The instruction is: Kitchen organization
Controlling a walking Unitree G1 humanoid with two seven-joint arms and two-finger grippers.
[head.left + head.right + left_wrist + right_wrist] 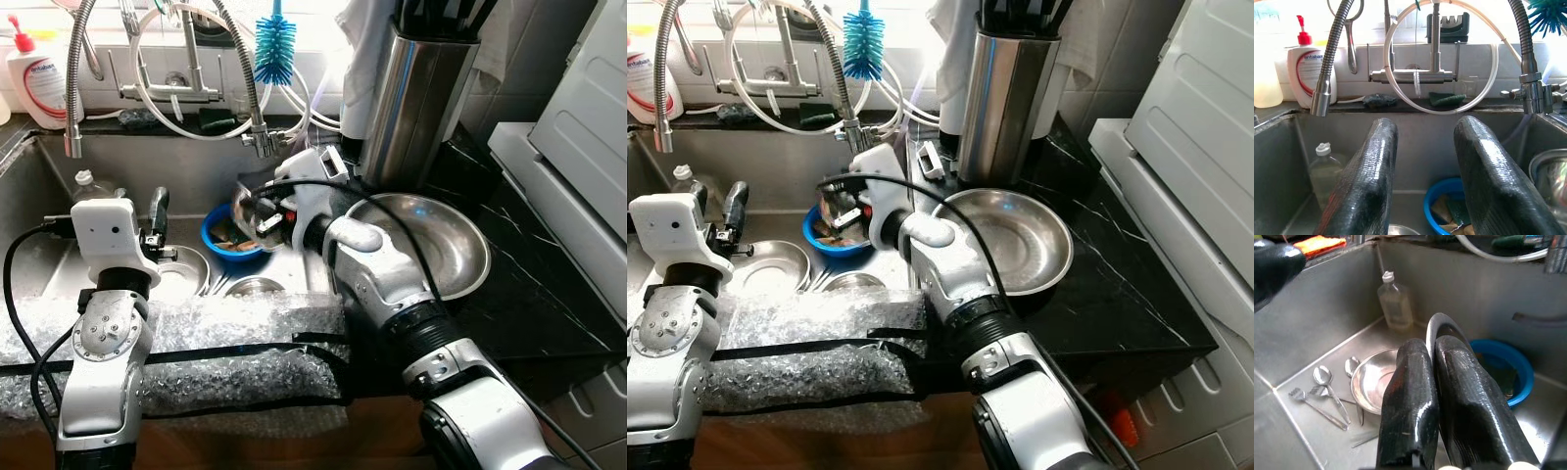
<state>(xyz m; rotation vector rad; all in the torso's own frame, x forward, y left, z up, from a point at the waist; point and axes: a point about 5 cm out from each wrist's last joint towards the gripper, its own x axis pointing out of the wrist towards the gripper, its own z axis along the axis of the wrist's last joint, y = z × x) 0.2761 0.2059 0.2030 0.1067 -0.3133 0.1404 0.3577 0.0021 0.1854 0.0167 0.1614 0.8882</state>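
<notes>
Right claw [1432, 357] clamps rim of small round steel plate [1442, 328]; you see it held on edge over steel sink [1317, 308], above blue plastic bowl [1508, 364]. Left claw [1422, 147] hovers over sink, fingers spread, gripping nothing. Shallow steel bowl [1371, 377] sits on sink floor beside loose spoons [1327, 382]. Large steel bowl [431, 240] rests on black table [549, 294].

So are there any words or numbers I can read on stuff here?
White soap bottle with the red pump, on the ledge behind the sink: it has a red and blue printed label, the big word looks like "Antabax", but the smaller letters are too blurred to read.
Clear bottle standing in the sink: no label to be seen.
Nothing else here carries words, numbers or signs that can be read.
</notes>
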